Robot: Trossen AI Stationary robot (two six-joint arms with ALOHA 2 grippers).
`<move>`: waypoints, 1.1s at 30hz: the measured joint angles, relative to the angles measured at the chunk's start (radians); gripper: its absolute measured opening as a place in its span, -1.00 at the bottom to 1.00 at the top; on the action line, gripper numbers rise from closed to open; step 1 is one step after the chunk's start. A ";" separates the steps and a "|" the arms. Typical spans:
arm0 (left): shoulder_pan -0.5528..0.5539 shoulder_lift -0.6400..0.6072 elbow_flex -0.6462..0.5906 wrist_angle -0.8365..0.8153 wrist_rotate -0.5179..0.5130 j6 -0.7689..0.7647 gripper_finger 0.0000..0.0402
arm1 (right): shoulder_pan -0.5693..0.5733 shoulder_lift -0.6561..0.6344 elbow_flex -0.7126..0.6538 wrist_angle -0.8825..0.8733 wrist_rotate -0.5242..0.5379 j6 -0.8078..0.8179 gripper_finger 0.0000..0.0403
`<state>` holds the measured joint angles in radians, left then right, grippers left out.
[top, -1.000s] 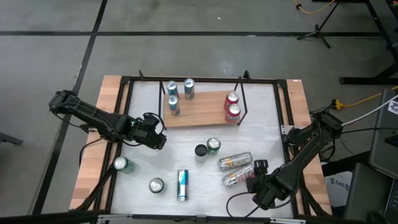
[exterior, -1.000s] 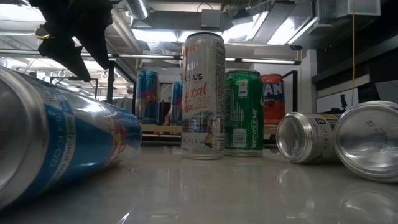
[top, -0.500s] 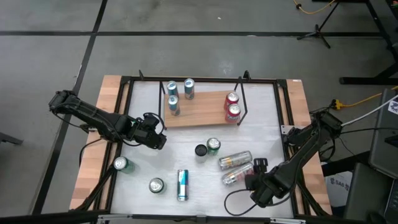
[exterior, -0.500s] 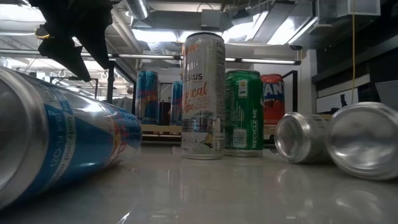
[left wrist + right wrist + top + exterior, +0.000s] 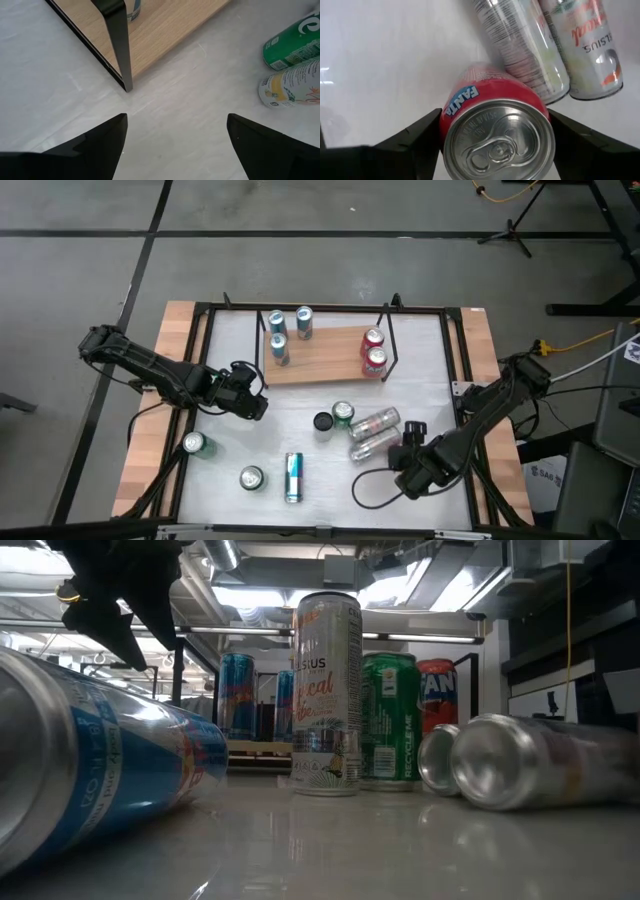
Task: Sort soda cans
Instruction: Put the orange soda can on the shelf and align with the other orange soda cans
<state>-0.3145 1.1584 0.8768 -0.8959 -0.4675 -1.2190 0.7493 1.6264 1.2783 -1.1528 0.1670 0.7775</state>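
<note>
My right gripper [image 5: 408, 448] is near the table's right front, part open around a red Fanta can [image 5: 495, 125] that is upright. Two silver cans [image 5: 375, 423] [image 5: 368, 443] lie on their sides just left of it, next to an upright green can [image 5: 343, 414] and a black-topped can [image 5: 322, 422]. My left gripper [image 5: 247, 396] is open and empty, above the table left of the wooden shelf [image 5: 325, 355]. Three blue cans [image 5: 279, 348] and two red cans [image 5: 374, 360] stand on the shelf. A blue can [image 5: 293, 477] lies near the front edge. My right gripper pinches the red Fanta can by its two sides [image 5: 451, 107] between its fingers [image 5: 417, 137], near the top end. The fingers point down along the can, coming from the table's right. The can's silver top [image 5: 497, 145] faces the wrist, and its far end is against a silver can [image 5: 520, 55].
A green can [image 5: 194, 444] and another upright can [image 5: 251, 477] stand at the front left. The shelf's black metal frame [image 5: 117, 45] has legs on the table close in front of my left gripper. A black rail [image 5: 200, 360] frames the table.
My right gripper has gone toward the far edge and a little toward the table's left with the red can. The two lying silver cans have been pushed the same way and now lie close to the green can, turned a little.
</note>
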 joint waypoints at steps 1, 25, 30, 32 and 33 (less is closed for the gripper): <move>0.000 0.000 0.000 0.000 0.000 0.000 0.67 | -0.005 -0.003 0.000 -0.005 0.004 -0.001 0.44; 0.000 0.000 0.000 0.001 -0.013 0.000 0.67 | -0.179 -0.173 0.003 -0.105 0.052 -0.023 0.44; 0.000 0.000 0.000 0.001 -0.014 0.000 0.67 | -0.249 -0.204 0.003 -0.165 0.059 -0.023 0.45; 0.000 0.000 0.000 0.001 -0.014 0.000 0.67 | -0.280 -0.218 0.003 -0.191 0.063 -0.023 0.45; 0.000 0.000 0.000 0.001 -0.014 0.000 0.67 | -0.295 -0.224 0.003 -0.207 0.065 -0.021 0.45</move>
<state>-0.3145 1.1584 0.8768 -0.8951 -0.4816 -1.2194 0.4539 1.4026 1.2812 -1.3598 0.2323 0.7563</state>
